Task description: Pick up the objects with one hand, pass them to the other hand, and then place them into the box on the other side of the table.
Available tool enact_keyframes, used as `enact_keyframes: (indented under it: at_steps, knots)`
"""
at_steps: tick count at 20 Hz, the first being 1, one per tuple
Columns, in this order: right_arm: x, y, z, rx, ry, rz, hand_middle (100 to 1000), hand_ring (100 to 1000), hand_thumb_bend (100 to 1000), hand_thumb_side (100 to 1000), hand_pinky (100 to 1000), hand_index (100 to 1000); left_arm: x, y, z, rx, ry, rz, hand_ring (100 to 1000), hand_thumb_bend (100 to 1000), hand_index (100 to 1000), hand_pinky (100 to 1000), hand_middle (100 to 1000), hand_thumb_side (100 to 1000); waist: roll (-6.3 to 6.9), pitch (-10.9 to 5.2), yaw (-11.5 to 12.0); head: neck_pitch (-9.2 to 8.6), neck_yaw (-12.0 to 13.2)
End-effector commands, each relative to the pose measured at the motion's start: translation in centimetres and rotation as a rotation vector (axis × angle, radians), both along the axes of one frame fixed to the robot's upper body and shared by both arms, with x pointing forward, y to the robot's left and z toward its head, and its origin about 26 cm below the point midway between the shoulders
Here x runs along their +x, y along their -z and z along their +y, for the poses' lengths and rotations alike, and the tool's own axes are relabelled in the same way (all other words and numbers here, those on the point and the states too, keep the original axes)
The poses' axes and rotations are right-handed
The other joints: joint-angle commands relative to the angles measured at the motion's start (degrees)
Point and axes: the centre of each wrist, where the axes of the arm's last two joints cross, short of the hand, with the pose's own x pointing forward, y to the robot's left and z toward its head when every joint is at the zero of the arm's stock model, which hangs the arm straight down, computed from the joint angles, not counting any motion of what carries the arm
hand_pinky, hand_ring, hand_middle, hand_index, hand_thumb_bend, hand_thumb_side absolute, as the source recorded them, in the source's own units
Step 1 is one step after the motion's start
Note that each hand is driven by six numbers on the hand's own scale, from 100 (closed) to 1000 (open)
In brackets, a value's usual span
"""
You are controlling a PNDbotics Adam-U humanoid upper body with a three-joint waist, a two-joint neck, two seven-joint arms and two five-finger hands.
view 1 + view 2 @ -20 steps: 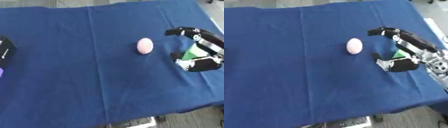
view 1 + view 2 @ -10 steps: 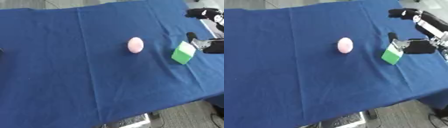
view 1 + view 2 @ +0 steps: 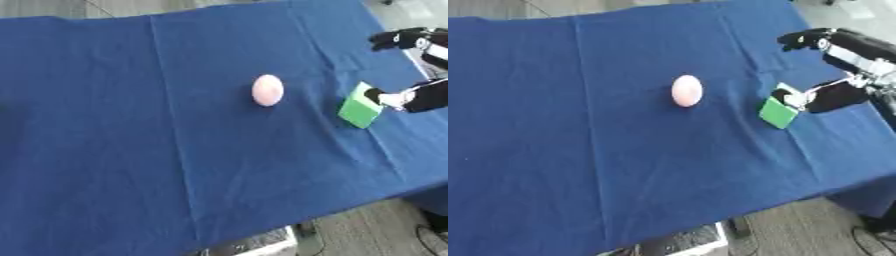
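Cloth (image 3: 131, 125) blue, creased | grey floor (image 3: 798, 230) below | right hand (image 3: 833, 95) spread beside green block (image 3: 779, 113)

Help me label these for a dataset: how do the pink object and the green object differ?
The pink object is rounded and egg-like; the green object is flat-sided and blocky. The pink one lies alone mid-cloth; the green one sits right against the right hand. Both rest on the blue tablecloth.

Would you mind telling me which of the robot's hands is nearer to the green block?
The right hand: its thumb tip touches the green block's right edge. The left hand shows in neither view.
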Motion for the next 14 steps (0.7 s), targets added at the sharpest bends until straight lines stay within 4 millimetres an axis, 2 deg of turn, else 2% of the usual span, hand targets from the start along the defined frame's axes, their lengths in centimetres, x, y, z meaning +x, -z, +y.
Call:
enact_keyframes:
  at_steps: [1, 9, 14]
  knots:
    - [-0.1, -0.8, 0.1, -0.018, 0.03, 0.031, 798, 891, 340, 100, 926, 928, -0.2, -0.8, 0.2, 0.013, -0.011, -0.025, 718, 161, 896, 788, 747, 944, -0.22, -0.9, 0.0, -0.13, -0.2]
    - [-0.2, -0.2, -0.1, 0.004, 0.158, 0.026, 795, 888, 365, 100, 918, 929, -0.1, -0.4, 0.4, 0.002, -0.027, -0.014, 713, 150, 885, 787, 736, 945, -0.31, -0.35, 0.4, -0.42, -0.5]
    - [-0.2, 0.4, 0.1, 0.018, 0.205, 0.031, 783, 811, 415, 100, 891, 937, 0.0, -0.3, 0.3, -0.007, -0.026, -0.008, 712, 146, 882, 786, 731, 945, -0.17, 0.1, 0.6, -0.48, -0.8]
